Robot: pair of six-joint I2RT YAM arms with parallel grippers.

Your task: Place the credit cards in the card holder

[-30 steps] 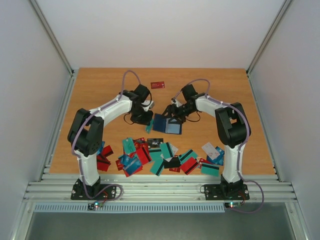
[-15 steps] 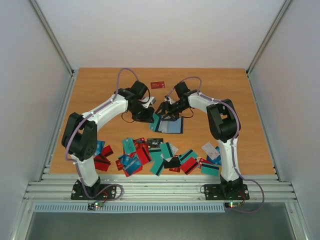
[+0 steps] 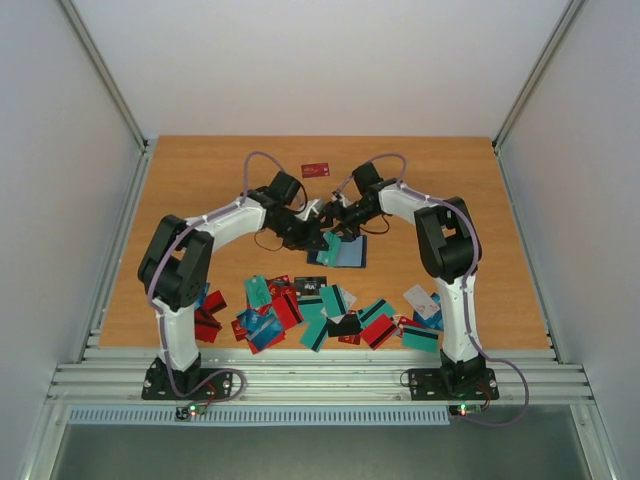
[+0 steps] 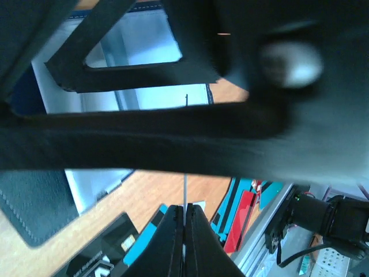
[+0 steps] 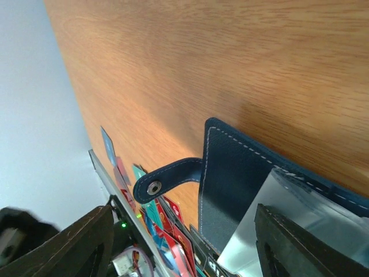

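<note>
Top view: left hand (image 3: 314,234) pinching a teal card (image 3: 333,244) right over the open card holder (image 3: 345,256), mid-table (image 3: 450,200). Left wrist: fingers (image 4: 172,234) pressed together on the card's edge. Right wrist: right hand (image 5: 184,242) spread wide above the card holder.

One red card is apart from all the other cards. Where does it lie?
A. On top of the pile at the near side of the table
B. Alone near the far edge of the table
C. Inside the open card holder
B: the red card lies by itself on the table close to its far edge, well away from the pile of cards at the near side.
</note>
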